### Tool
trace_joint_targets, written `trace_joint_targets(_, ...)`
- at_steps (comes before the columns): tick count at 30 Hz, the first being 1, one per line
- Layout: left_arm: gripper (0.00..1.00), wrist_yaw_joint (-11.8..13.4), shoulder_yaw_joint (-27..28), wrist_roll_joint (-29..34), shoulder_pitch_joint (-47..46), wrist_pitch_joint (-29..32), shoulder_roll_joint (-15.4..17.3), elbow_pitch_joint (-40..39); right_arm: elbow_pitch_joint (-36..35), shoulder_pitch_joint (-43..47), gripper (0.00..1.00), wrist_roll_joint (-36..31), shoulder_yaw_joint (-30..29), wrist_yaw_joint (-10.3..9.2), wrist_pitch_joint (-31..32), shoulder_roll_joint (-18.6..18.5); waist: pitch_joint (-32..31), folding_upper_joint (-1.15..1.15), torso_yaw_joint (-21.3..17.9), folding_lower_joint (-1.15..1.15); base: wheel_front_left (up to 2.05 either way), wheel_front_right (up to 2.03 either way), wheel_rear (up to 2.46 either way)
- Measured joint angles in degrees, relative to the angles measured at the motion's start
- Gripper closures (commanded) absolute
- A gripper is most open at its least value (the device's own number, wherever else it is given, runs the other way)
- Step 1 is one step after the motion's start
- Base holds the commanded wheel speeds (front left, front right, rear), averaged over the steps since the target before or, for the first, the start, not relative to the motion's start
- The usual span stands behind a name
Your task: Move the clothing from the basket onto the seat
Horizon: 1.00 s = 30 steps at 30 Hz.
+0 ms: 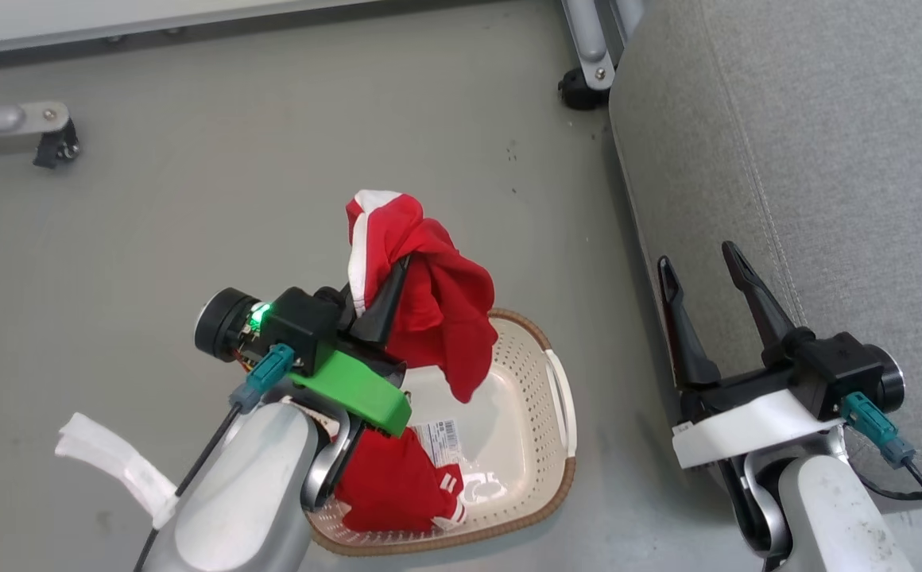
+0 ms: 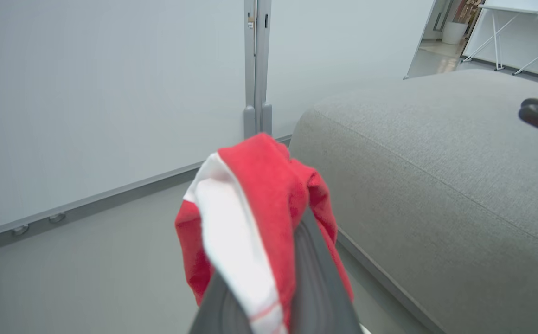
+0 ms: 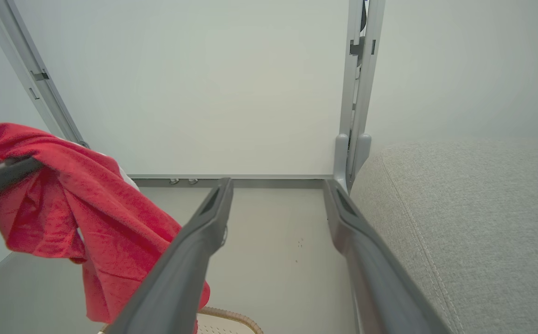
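Clothing [image 1: 437, 306] clamped in left tool [image 1: 396, 276] above basket [image 1: 544, 373] — lift clear of seat [image 1: 827, 159] edge; right tool [image 1: 695, 256] spread, empty.

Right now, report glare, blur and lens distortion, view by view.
Head view: sharp, glare inside the basket. Left wrist view: the clothing near the lens is soft, the seat crisper. Right wrist view: wall posts splay apart, a wide-angle effect.

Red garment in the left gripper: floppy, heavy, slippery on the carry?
Likely floppy: the red garment drapes in folds from the left gripper, tail hanging over the basket. Probably light: folds look loose, not taut. Nap looks textured, so likely grippy, not slippery.
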Motion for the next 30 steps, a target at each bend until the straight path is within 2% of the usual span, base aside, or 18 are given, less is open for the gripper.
trace_joint_targets(6,1.00,-0.31,4.58,-0.02,4.05,-0.04,0.05,-12.87,-1.14,2.27,0.00,-0.03,0.40,0.00,1.60,0.00,-4.40,0.00,1.41,0.00,0.00,0.00,0.00)
trace_joint_targets(11,1.00,-0.76,8.11,0.24,6.88,-0.05,0.25,-19.51,-2.09,4.14,0.00,-0.03,1.00,0.00,2.83,0.00,-7.34,0.00,2.04,0.00,0.00,0.00,0.00)
trace_joint_targets(21,1.00,-1.25,9.24,0.58,12.97,-0.05,0.32,-24.04,-3.16,7.64,0.00,0.26,2.32,0.00,4.86,-0.01,-12.21,0.00,1.72,0.00,0.00,0.00,0.00)
trace_joint_targets(30,1.00,-1.34,8.81,0.46,17.08,-0.04,0.08,-25.02,-3.80,10.07,0.00,0.87,3.41,0.00,6.06,-0.01,-15.83,0.00,0.92,0.00,0.00,0.00,0.00)
